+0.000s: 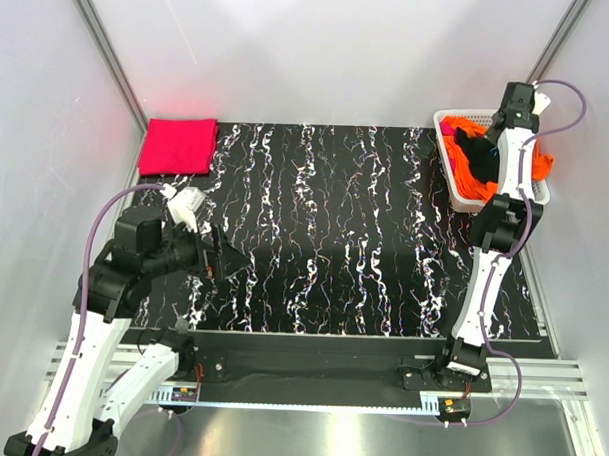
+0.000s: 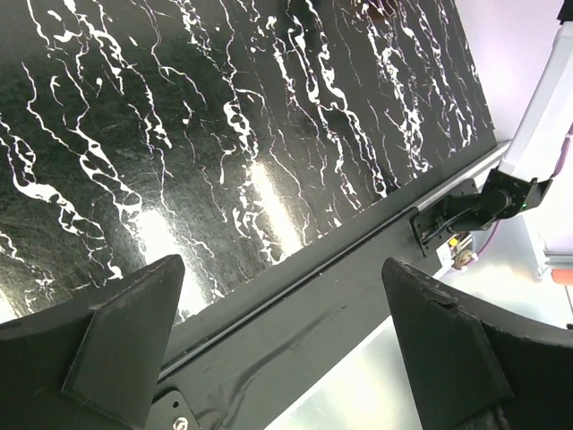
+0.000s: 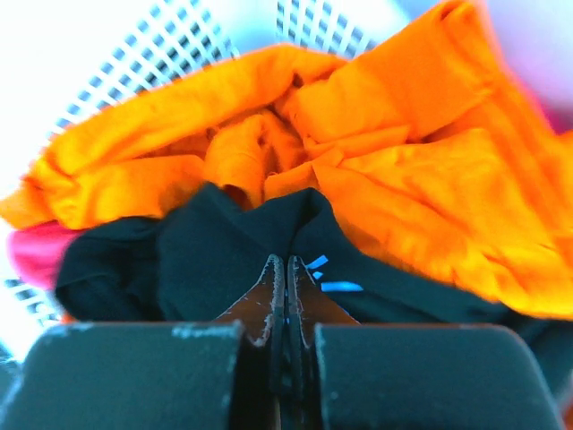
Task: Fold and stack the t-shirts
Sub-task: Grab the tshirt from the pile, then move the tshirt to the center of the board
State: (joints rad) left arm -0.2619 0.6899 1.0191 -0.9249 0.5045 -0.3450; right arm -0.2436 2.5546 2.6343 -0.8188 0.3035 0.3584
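Right gripper pinches the black shirt in the basket.

The right gripper point(image 3: 285, 269) has its fingers pressed together on a raised ridge of the black shirt point(image 3: 206, 260). That shirt lies in the white basket point(image 3: 152, 63) at the far right of the table point(image 1: 365, 220), with the orange shirt point(image 3: 412, 206) heaped against it. A folded red-pink shirt point(image 1: 177, 147) sits at the far left corner. The left gripper point(image 2: 285, 305) hovers over the near left, fingers wide apart and holding nothing. To do this step well, the lift should probably go straight up and slowly. That way the thin pinch is less likely to slip, and the orange shirt can slide off rather than come out too.
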